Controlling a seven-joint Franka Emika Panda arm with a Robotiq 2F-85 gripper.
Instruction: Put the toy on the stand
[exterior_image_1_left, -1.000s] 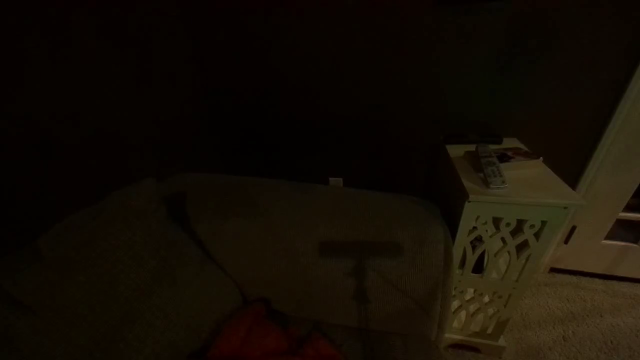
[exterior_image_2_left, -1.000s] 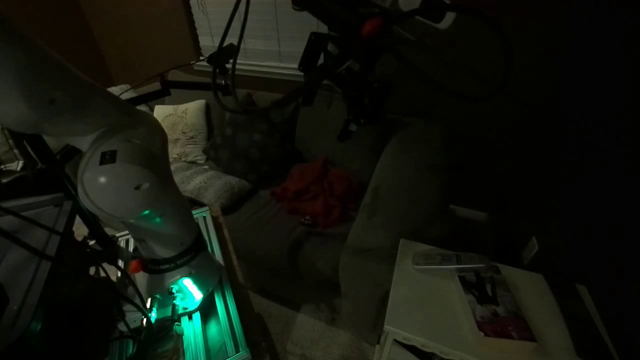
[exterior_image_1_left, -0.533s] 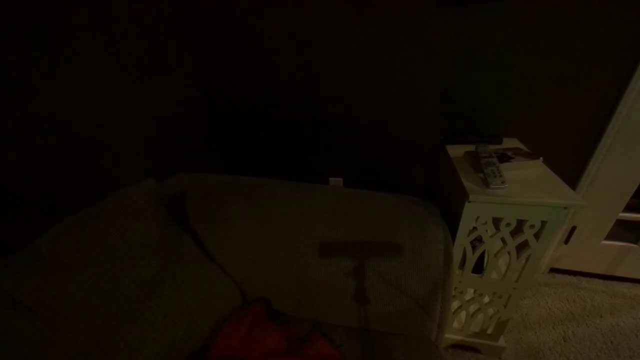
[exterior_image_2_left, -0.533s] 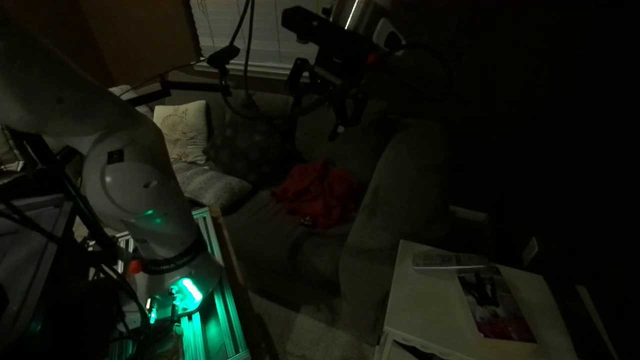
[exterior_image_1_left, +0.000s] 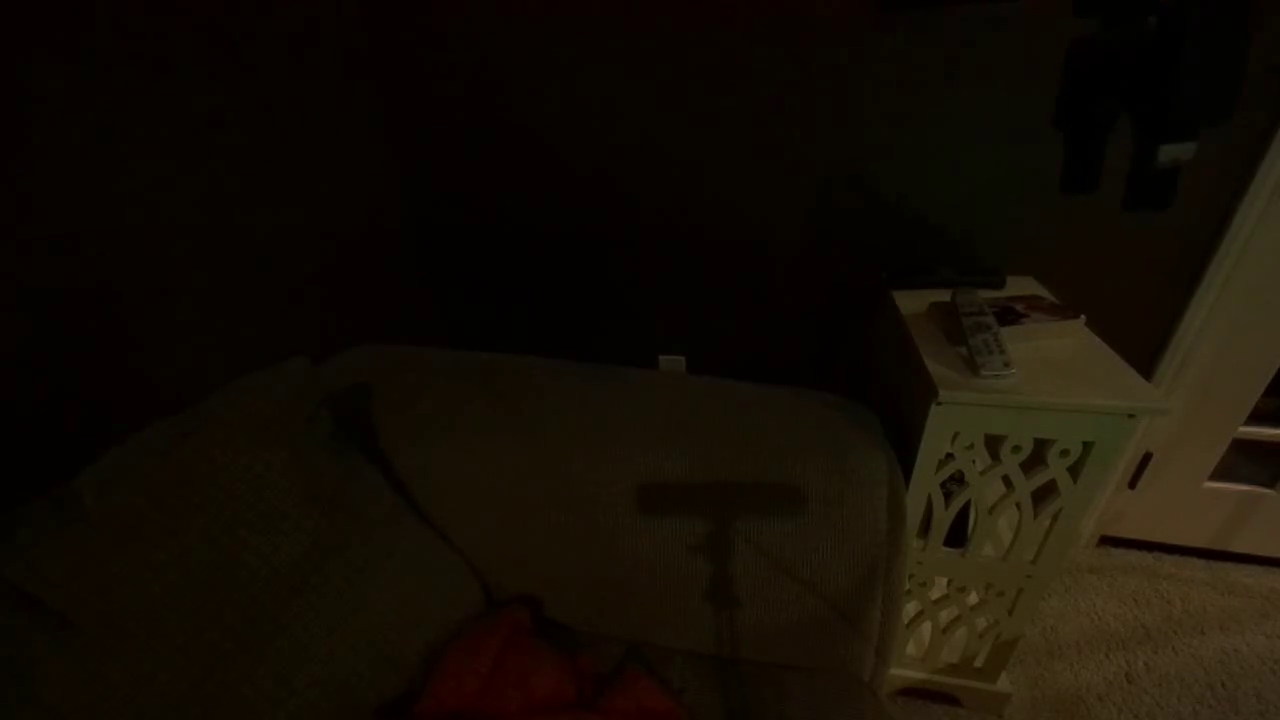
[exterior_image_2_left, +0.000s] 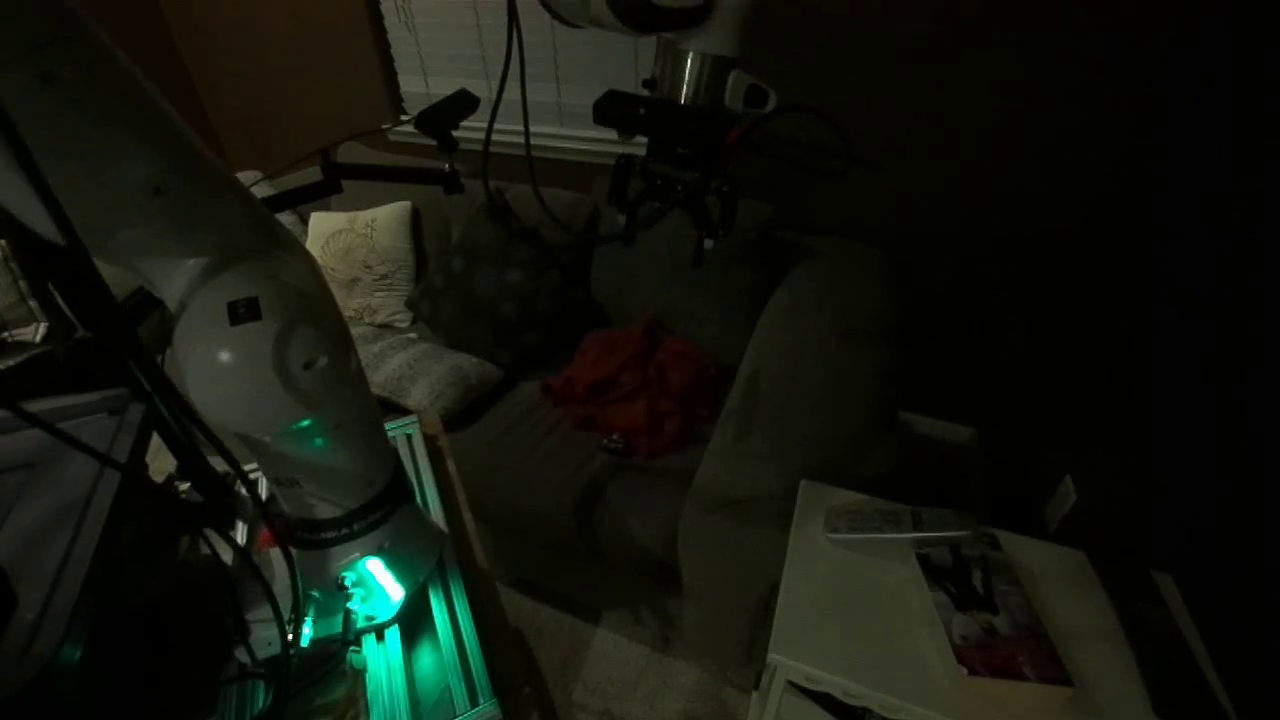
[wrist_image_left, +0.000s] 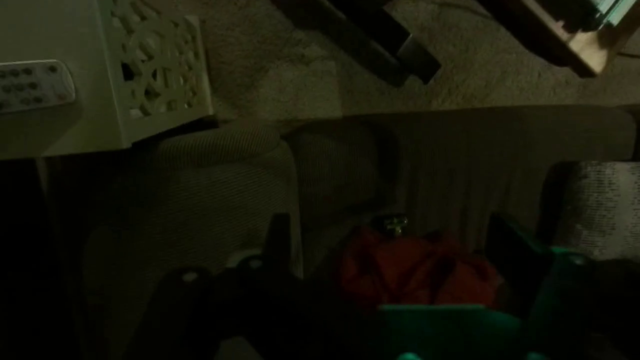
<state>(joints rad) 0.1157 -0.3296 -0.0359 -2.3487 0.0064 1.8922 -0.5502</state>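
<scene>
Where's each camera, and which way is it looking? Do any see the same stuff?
In an exterior view: seemingly high beside the robot's base, looking down at the sofa; arm and gripper show.
In an exterior view: seemingly above the sofa, facing the white stand and door; the gripper shows faintly, top right.
Wrist view: on the wrist, looking down at sofa and floor; gripper at bottom.
Both exterior views show the stand, remote and red cloth.
</scene>
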